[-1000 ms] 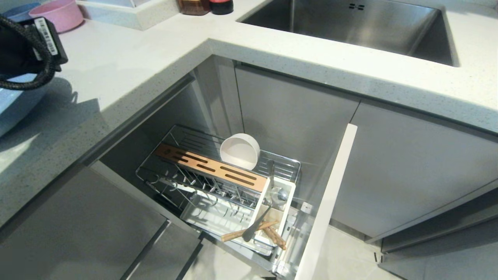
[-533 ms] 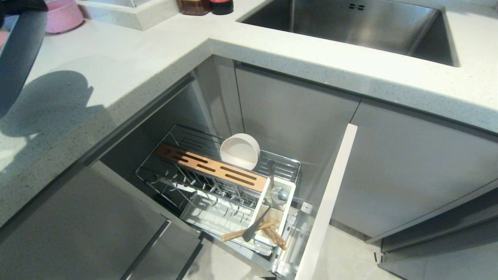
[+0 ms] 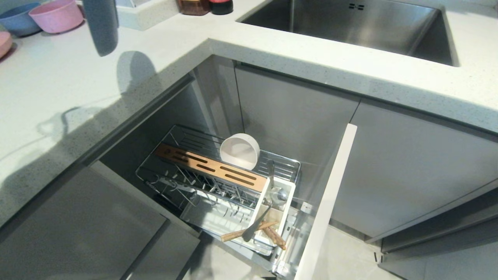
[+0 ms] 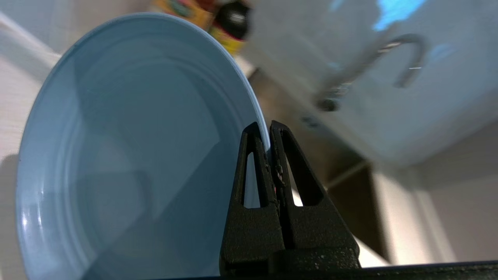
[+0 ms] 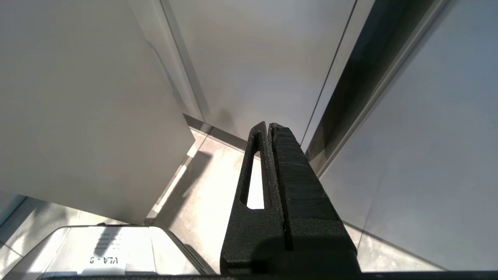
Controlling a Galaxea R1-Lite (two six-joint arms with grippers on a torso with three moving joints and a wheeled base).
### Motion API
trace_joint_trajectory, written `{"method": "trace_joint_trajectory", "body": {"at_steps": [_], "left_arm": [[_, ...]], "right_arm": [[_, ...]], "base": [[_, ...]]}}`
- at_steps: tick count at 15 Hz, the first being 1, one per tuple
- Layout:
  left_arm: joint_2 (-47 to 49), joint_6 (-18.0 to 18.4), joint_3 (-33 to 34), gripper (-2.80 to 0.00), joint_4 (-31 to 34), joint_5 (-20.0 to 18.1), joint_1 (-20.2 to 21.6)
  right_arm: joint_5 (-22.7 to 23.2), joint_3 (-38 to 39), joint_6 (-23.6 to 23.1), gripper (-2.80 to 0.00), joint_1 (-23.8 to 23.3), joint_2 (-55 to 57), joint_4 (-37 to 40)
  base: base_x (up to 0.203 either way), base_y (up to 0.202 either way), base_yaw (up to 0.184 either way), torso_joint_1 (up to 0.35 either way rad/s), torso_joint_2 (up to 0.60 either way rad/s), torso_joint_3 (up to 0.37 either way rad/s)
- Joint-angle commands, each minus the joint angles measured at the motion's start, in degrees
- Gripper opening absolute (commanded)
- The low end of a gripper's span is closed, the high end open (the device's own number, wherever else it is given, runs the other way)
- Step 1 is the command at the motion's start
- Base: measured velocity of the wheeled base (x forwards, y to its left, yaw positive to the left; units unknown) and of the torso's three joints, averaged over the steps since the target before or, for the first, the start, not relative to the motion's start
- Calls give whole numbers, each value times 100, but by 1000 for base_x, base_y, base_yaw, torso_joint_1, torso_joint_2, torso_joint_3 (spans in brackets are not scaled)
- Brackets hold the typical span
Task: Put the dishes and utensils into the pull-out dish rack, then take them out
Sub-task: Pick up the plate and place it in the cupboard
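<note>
Left gripper (image 4: 268, 130) is clamped on the rim of the large light-blue round plate (image 4: 128, 155), its two black fingers pinching the edge so that the plate hangs on edge rather than flat. That orientation suits an upright slot in a rack, which is likely why the grip sits at the rim. In the head view the plate appears edge-on as a grey-blue shape (image 3: 100, 23) above the far left part of the white speckled countertop (image 3: 116, 89), well apart from the chrome wire pull-out dish rack (image 3: 218, 182) below.

The rack stands drawn out of the pale grey cabinet. The cream-white round bowl (image 3: 240, 151) is tipped on its side just behind the slotted wooden strip (image 3: 210, 168). The long-handled silver metal spoon (image 3: 268, 202) and the pair of light wooden chopsticks (image 3: 253, 230) lie in the white plastic utensil caddy (image 3: 290, 202) at the rack's near end. The wire prongs in front of the strip hold nothing.

Right gripper (image 5: 268, 126) has its fingers pressed together on nothing and hangs idle beside the cabinet fronts, above the floor.

A small pink bowl (image 3: 56, 15) and a small blue bowl (image 3: 17, 19) sit at the countertop's far left corner.
</note>
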Motion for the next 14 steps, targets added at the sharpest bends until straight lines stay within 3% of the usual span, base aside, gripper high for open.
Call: {"method": "trace_joint_trajectory", "body": {"at_steps": [1,5,11,14], "left_arm": [[242,-12,365,-280,-924,31,-499],[807,-32,1308,-280,-3176,172,-1001],[1775,-25,2090,-280,-5400,1806,-1337],[2075,-8,2455,-280,-6068,2180,-1524]], "right_arm": [[1,9,0,-280,0,5,0],[1,9,0,-280,0,5,0],[1,9,0,-280,0,5,0],[1,9,0,-280,0,5,0]], "base": [[0,0,0,0,0,0],[0,0,0,0,0,0],[0,0,0,0,0,0],[0,0,0,0,0,0]]}}
